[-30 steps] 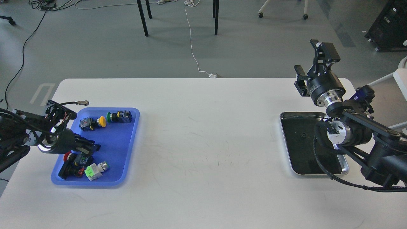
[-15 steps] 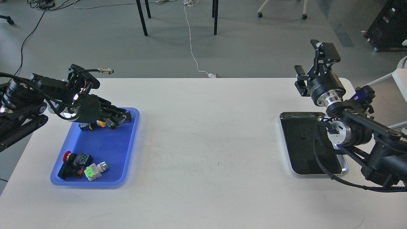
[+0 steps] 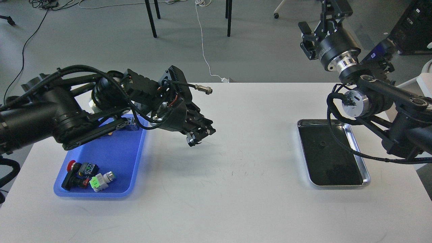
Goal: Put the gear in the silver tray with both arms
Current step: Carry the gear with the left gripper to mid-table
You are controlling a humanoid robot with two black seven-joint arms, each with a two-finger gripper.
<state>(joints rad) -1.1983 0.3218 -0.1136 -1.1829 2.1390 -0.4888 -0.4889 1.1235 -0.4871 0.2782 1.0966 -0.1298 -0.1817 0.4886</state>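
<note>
Left pincer (image 3: 197,135) grips small part; no legible writing.

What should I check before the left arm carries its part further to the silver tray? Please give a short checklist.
1. Part in left gripper: cannot tell; something small and silvery sits at the fingertips, grip unclear.
2. Silver tray free to receive: ok, nothing in it.
3. Table between left gripper and tray: ok, bare.
4. Right gripper away from the tray: ok, raised beyond the table's far edge, open.
5. Right arm clear of the tray: not ok, it overlaps the far right corner.
</note>
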